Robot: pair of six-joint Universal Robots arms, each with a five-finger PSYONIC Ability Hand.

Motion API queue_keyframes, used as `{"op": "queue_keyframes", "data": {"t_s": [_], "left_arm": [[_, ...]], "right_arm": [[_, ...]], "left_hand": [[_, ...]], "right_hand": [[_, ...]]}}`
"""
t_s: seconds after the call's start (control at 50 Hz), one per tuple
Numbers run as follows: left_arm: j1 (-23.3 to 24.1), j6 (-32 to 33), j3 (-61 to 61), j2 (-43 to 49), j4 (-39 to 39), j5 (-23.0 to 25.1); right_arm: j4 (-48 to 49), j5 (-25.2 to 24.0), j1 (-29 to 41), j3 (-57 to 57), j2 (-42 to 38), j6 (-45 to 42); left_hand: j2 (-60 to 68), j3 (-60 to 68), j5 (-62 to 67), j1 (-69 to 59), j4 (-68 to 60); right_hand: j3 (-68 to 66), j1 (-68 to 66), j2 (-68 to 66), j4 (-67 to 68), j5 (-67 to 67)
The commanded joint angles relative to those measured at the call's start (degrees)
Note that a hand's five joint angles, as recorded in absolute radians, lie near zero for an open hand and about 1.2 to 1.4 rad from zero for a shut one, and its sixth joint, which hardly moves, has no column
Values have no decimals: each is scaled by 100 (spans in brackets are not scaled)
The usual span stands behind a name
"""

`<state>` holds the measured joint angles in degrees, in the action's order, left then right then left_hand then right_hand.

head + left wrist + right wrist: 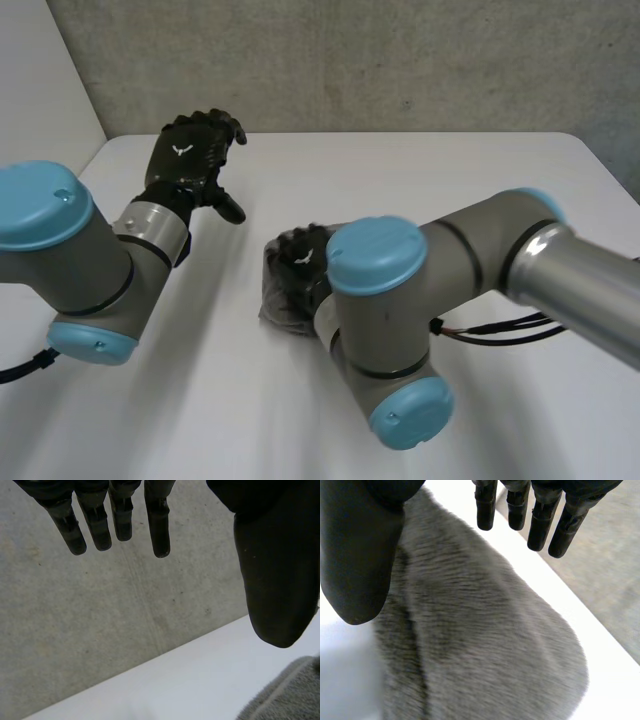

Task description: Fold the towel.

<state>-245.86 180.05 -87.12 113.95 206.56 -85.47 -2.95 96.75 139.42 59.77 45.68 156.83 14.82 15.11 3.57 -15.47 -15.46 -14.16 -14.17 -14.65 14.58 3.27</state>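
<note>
A grey towel [278,303] lies bunched in a small heap at the middle of the white table [420,180]. My right hand [300,262] hovers just over the heap, palm down. In the right wrist view its fingers [540,525] are straight and its thumb [360,555] stands apart, with the towel's [480,645] fuzzy folded surface under the palm and nothing pinched. My left hand [190,155] is raised at the table's back left, away from the towel, fingers [157,525] straight and thumb [270,570] spread. A corner of the towel [285,695] lies beyond that thumb.
A grey concrete wall [350,60] runs behind the table's far edge. My right arm's big wrist joint [385,320] stands over the table's near middle, covering part of the towel. Bare white tabletop [175,680] stretches around the heap.
</note>
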Motion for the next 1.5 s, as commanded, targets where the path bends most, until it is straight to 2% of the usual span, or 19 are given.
{"op": "queue_keyframes", "data": {"t_s": [0.02, 0.14, 0.18, 0.3, 0.46, 0.6, 0.7, 0.76, 0.84, 0.92, 0.98, 1.06, 1.16, 1.2, 1.3, 1.5], "left_arm": [[205, -496, 203, 321, -71, 22], [398, -893, 221, 558, -186, 57], [556, -919, 221, 759, -238, 66], [627, -902, 133, 1033, -388, 57], [609, -568, 28, 1349, -581, 31], [618, -24, 72, 1297, -608, -4], [627, 21, 151, 798, -756, -4], [645, 12, 256, 437, -923, -4], [662, -49, 362, 49, -1153, -13], [645, -58, 554, -547, -1626, -83], [592, -76, 713, -881, -1968, -258], [530, -102, 889, -1147, -2304, -496], [337, -111, 1144, -1261, -2805, -743], [293, -120, 1319, -1252, -3199, -778], [205, -198, 1495, -1252, -3613, -813], [-23, -471, 1531, -1261, -3684, -804]], "right_arm": [[-13, 222, -548, 623, 1004, 620], [31, -32, -1031, 1045, 1277, 928], [40, -138, -1067, 1063, 1189, 945], [48, -332, -1128, 940, 566, 1068], [40, -349, -1216, 826, 12, 1279], [22, -402, -1330, 878, 81, 1394], [-13, -648, -1391, 948, 765, 1596], [-13, -666, -1401, 957, 969, 1596], [-92, -648, -1418, 957, 1635, 1587], [-242, -622, -1444, 913, 2068, 1587], [-391, -525, -1594, 852, 2384, 1596], [-487, -52, -1717, 834, 2831, 1605], [-496, 371, -1796, 834, 3052, 1561], [-505, 407, -1831, 834, 3096, 1543], [-523, 407, -1937, 834, 3149, 1508], [-619, 415, -1998, 817, 3140, 1517]], "left_hand": [[-225, -254, -100, 290, 289], [-208, -237, -83, 273, 272], [-208, -237, -83, 273, 272], [-208, -237, -83, 273, 272], [-225, -254, -100, 290, 289], [-326, -355, -200, 391, 390], [-376, -405, -251, 441, 440], [-393, -422, -268, 458, 457], [-393, -422, -268, 458, 457], [-393, -422, -268, 458, 457], [-393, -422, -268, 458, 457], [-393, -422, -268, 458, 457], [-393, -422, -268, 458, 457], [-393, -422, -268, 458, 457], [-393, -422, -268, 458, 457], [-393, -422, -268, 458, 457]], "right_hand": [[416, 417, 465, -458, -327], [416, 417, 465, -458, -327], [416, 417, 465, -458, -327], [416, 417, 465, -458, -327], [416, 417, 465, -458, -327], [416, 417, 465, -458, -327], [416, 417, 465, -458, -327], [416, 417, 465, -458, -327], [416, 417, 465, -458, -327], [416, 417, 465, -458, -327], [416, 417, 465, -458, -327], [416, 417, 465, -458, -327], [416, 417, 465, -458, -327], [416, 417, 465, -458, -327], [416, 417, 465, -458, -327], [416, 417, 465, -458, -327]]}}
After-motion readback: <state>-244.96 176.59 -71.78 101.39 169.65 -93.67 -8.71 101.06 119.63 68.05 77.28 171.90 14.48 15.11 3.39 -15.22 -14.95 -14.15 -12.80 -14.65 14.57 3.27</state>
